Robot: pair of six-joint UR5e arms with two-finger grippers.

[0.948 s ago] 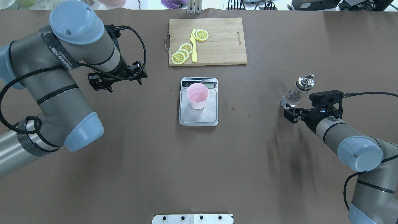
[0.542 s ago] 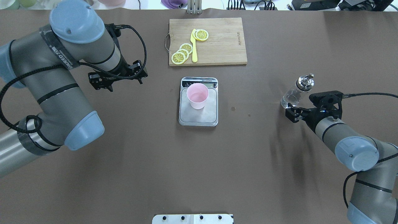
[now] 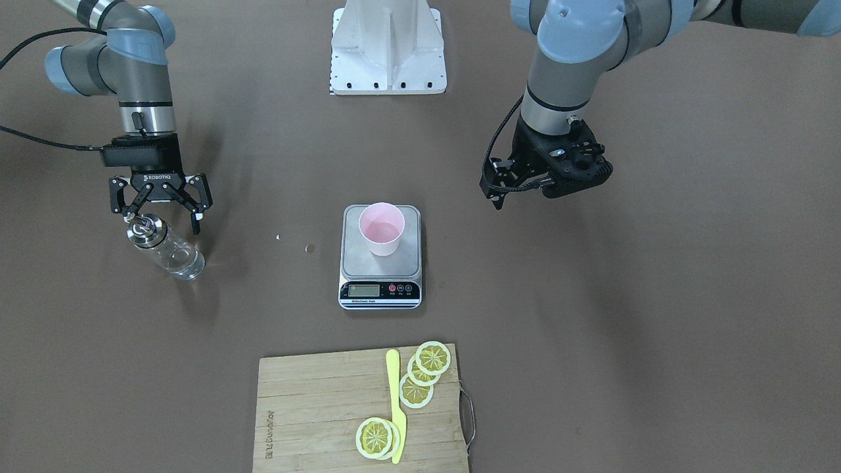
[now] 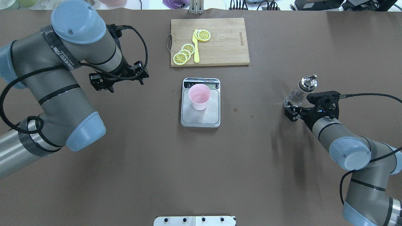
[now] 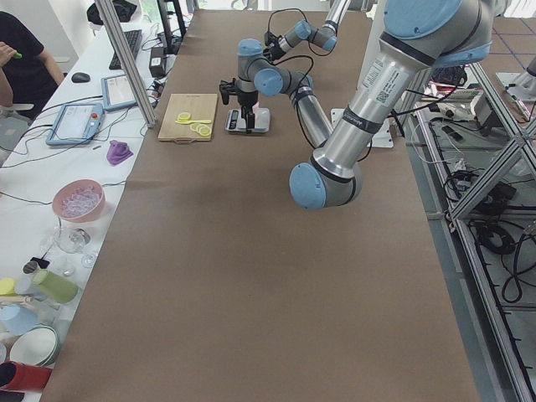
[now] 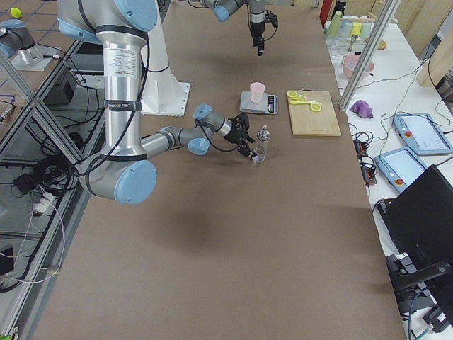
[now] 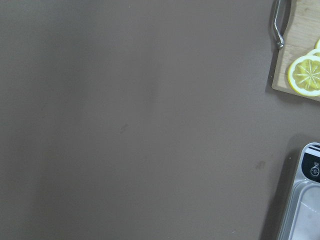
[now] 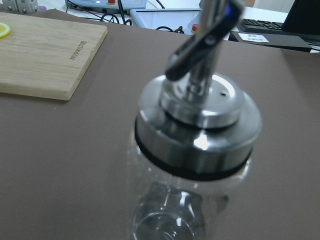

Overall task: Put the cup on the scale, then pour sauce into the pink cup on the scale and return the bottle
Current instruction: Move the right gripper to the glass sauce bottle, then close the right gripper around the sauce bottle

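The pale pink cup stands upright on the silver scale at the table's middle. The clear glass bottle with its silver spout cap stands upright on the table at the robot's right. It fills the right wrist view. My right gripper is open, close to the bottle on the robot's side, and its jaws do not grip the glass. My left gripper is open and empty, above the table left of the scale. The sauce is hardly visible.
A wooden cutting board with lemon slices and a yellow knife lies beyond the scale. The board's corner and the scale's edge show in the left wrist view. A white base plate sits at the robot's edge.
My right gripper has shifted slightly left and forward, closer beside the bottle. The bottle, the cup and the left arm have hardly moved.
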